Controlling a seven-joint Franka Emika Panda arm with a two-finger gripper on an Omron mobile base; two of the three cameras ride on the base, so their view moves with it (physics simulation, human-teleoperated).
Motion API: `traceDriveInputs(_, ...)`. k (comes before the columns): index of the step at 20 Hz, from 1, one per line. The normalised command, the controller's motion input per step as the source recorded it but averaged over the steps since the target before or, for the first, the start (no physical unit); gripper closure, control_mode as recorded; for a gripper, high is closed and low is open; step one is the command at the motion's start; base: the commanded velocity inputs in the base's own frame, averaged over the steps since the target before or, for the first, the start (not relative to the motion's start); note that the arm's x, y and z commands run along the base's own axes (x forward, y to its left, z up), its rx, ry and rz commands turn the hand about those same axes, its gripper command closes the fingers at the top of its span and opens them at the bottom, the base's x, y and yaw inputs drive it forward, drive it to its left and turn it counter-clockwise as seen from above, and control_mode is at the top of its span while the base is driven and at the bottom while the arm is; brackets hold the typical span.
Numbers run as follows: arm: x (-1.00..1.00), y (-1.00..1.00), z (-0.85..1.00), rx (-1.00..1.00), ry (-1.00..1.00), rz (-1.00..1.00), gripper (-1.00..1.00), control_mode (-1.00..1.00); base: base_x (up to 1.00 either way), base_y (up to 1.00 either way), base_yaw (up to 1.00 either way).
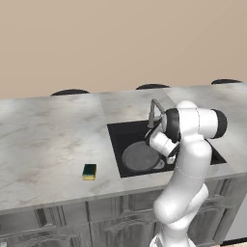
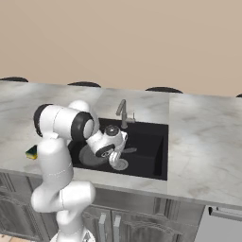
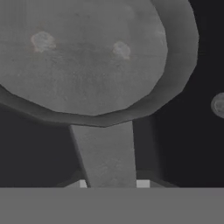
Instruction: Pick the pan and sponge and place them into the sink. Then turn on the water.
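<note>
Pan handle (image 3: 105, 153) right up close in the hand view, running down between the finger tips (image 3: 82, 183), which sit tight against both its sides: gripper (image 3: 111, 184) clamped on the handle, grip not let go yet. Pan (image 1: 140, 157) is down in the sink (image 1: 116, 144), left half of the basin, w/ the silver drain (image 3: 218, 105) off to its side. Looks like the pan is still held a little above the basin floor, not fully set down. So step one, pan into sink, is about done, I'd say. Sponge (image 1: 89, 171) waits on the counter (image 1: 48, 144), near the front edge, just left of the sink's front left corner. Faucet (image 1: 155, 112) at the back rim, no water running. Next: set the pan down, release the handle, lift clear w/o dragging the pan, swing left, drop onto that small sponge.
</note>
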Motion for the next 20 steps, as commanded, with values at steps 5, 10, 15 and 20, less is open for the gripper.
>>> traceDriveInputs(5, 0.16, 0.0, -0.47, 0.05, -0.06, 0.11, 1.0, -1.0, 0.0, 0.0, 0.0)
traceDriveInputs(10, 0.08, 0.0, -0.67, 0.03, -0.04, 0.11, 1.0, -1.0, 0.0, 0.0, 0.0)
traceDriveInputs(15, 0.15, 0.0, -0.6, 0.0, -0.03, 0.11, 1.0, -1.0, 0.0, 0.0, 0.0)
traceDriveInputs(20, 0.15, 0.0, -0.31, 0.0, -0.05, 0.1, 1.0, -1.0, 0.0, 0.0, 0.0)
